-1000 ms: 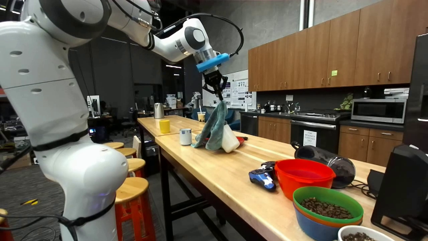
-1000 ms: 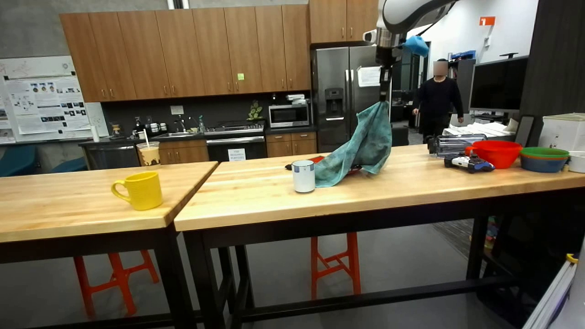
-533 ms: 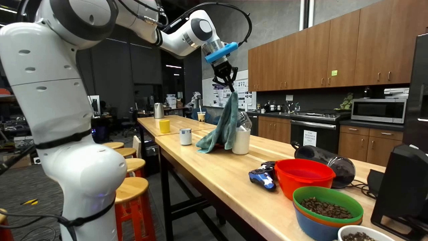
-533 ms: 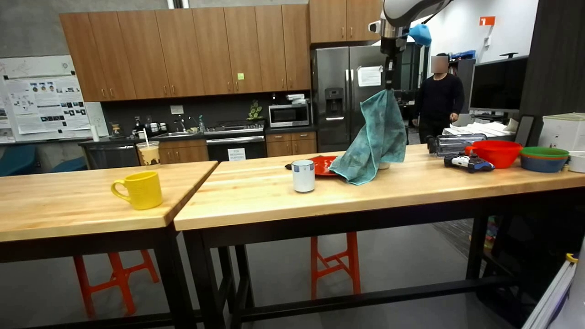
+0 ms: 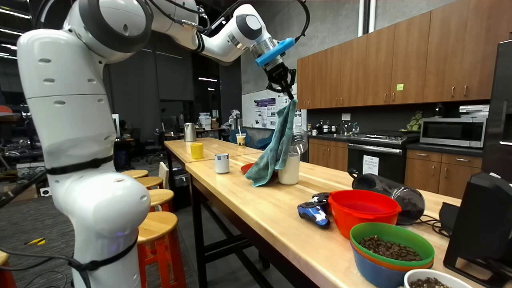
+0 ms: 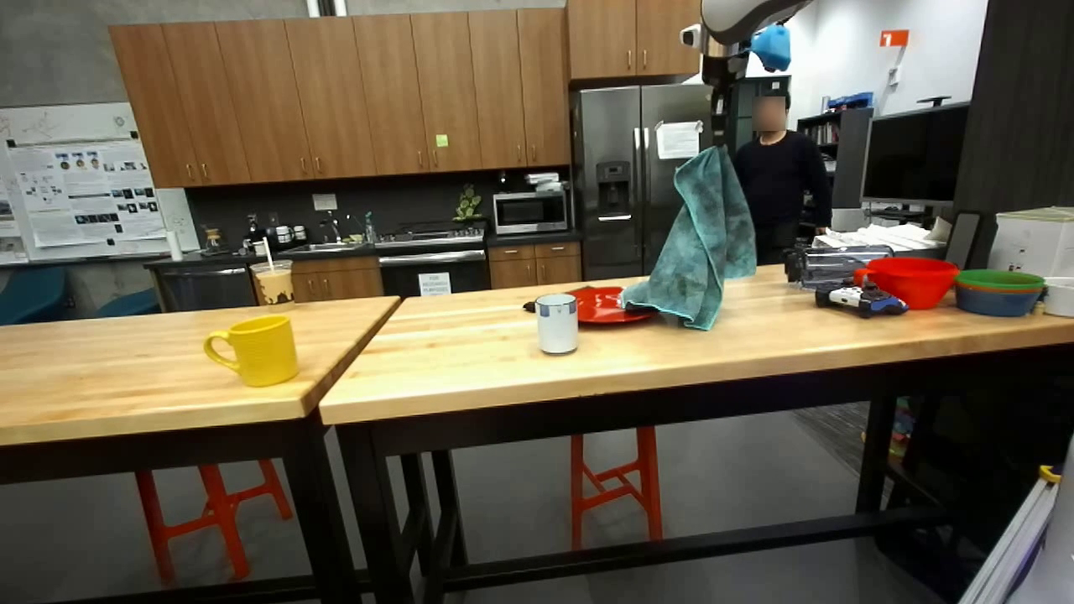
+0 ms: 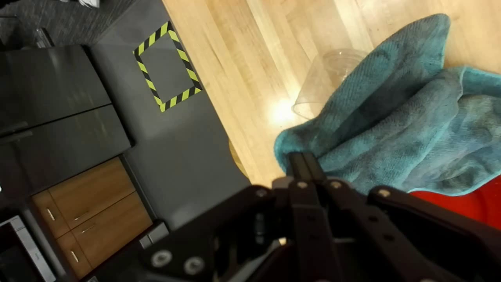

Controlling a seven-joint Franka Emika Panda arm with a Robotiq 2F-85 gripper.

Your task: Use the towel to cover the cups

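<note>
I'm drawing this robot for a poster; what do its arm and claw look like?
The arm is white and rounded, with dark joint bands, black straps and a black cable. Near the claw come a silver collar and a bright blue piece. The claw itself is black, with jointed side links, slim fingers and pale screws.

A pale wooden counter (image 6: 453, 369) stands in 2 adjoining sections: 1 carries a yellow mug (image 6: 264, 352), a drink cup (image 6: 275, 285) and a metal pitcher (image 5: 190, 132). On the other rest a blue-trimmed white cup (image 6: 557, 325), a red plate (image 6: 597, 306) near it and a whitish container (image 5: 290, 174), partly hidden. Farther along sit a game controller (image 5: 313, 212), a red bowl (image 5: 352, 222), 3 stacked bowls (image 5: 374, 266), a white bowl (image 6: 1060, 298) and a jug (image 6: 839, 265) on its side.
</note>
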